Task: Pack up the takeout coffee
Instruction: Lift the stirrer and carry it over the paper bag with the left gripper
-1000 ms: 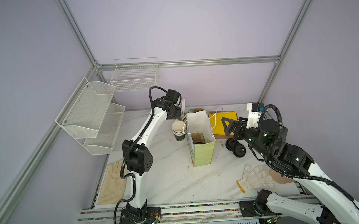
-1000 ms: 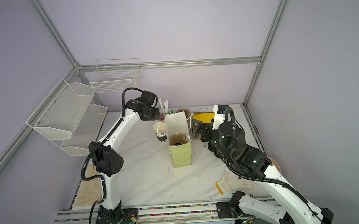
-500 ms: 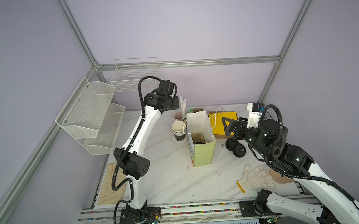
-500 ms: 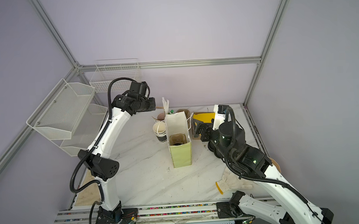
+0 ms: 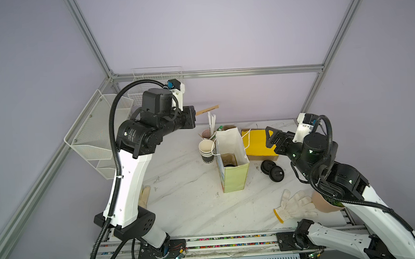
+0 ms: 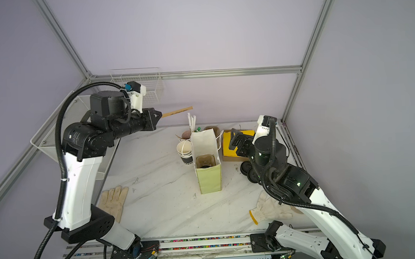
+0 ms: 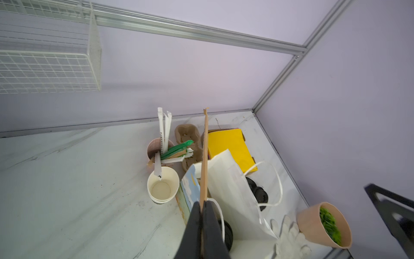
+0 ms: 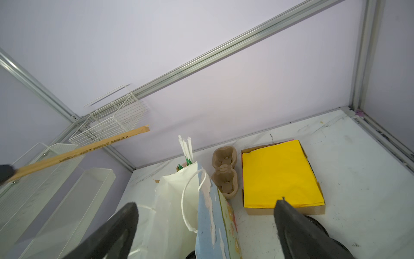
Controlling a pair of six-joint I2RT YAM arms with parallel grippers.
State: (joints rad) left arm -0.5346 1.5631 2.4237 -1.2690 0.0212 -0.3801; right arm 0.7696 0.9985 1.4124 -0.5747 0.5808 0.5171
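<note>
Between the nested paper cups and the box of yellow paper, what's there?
The open paper bag stands upright between the nested cups and the box of yellow paper, so the stretch is not bare. Both top views show this.

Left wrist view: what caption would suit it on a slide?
Shut left gripper holding a brown wrapped stick, with paper bag and stacked cups on the table.

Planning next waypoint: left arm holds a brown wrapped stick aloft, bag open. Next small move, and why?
Probably carry the left gripper right and down until the brown wrapped stick hangs over the mouth of the paper bag. The gripper is shut on the stick, high and left of the bag; the right gripper stands open beside it.
</note>
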